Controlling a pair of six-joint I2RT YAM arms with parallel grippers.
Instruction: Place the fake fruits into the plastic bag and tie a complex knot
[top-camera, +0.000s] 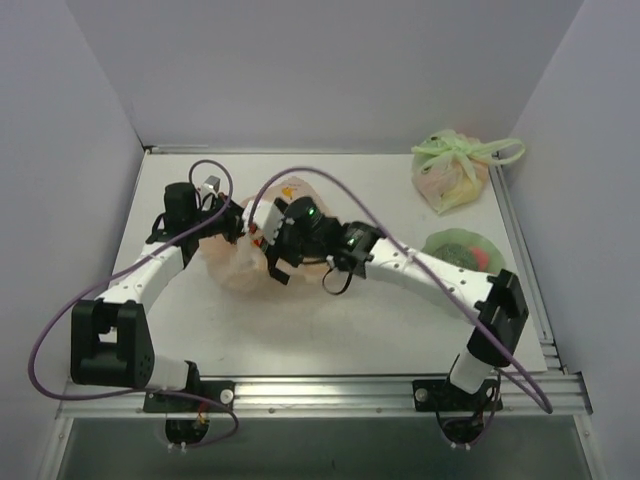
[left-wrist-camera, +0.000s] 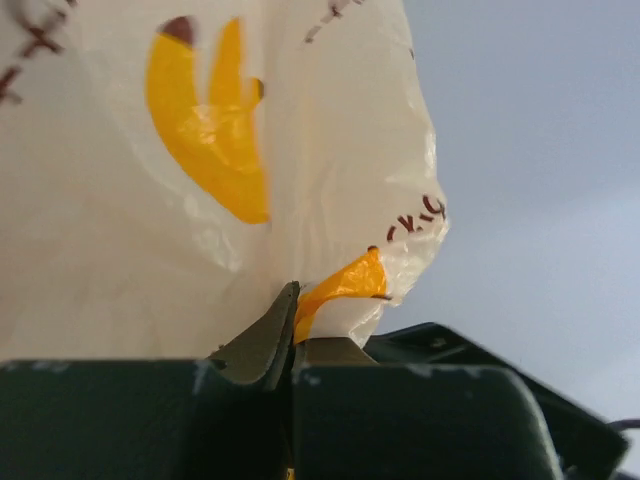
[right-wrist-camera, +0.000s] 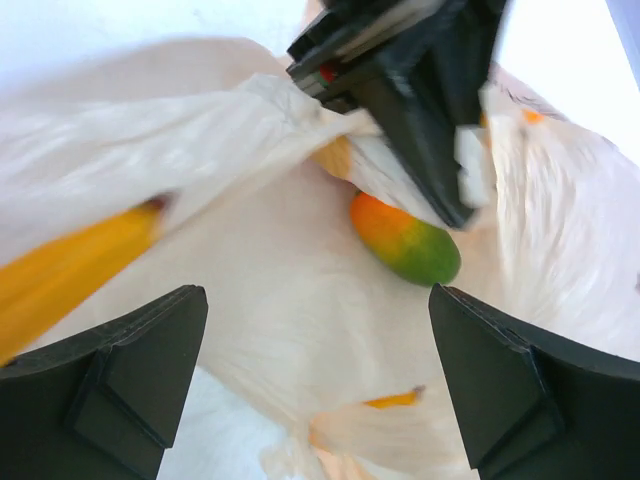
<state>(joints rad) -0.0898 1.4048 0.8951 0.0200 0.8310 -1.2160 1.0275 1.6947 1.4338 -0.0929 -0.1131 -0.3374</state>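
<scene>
Overhead, two robot arms rise from the bottom edge of a white bench (top-camera: 350, 320) and bend inward to meet left of centre.

In the right wrist view, the right hand (right-wrist-camera: 312, 300) fills the bottom corners of the frame. Its two dark fingers (right-wrist-camera: 130, 370) are spread wide and grip nothing; only loose film lies between them. Just beyond, the plastic bag (right-wrist-camera: 250, 290), thin white film printed with yellow bananas, spreads across the frame. An orange-and-green fake mango (right-wrist-camera: 405, 240) lies in its folds right of centre. Above the mango, at the top of the frame, the left hand (right-wrist-camera: 420, 100) pinches a gathered strip of the bag.

The left wrist view shows the same grip. At bottom centre the jaws are closed tight on a fold of film, which billows up over the left and middle of the frame.

Seen from overhead, the bag sits on the bench left of centre, under both hands. Well apart at the right, a dark green bumpy fruit (top-camera: 458, 250) and a red piece (top-camera: 484, 258) rest on a light green film sheet (top-camera: 435, 240). Farther back, in the upper right, lies a pale green bag (top-camera: 450, 180) tied with green handles.
</scene>
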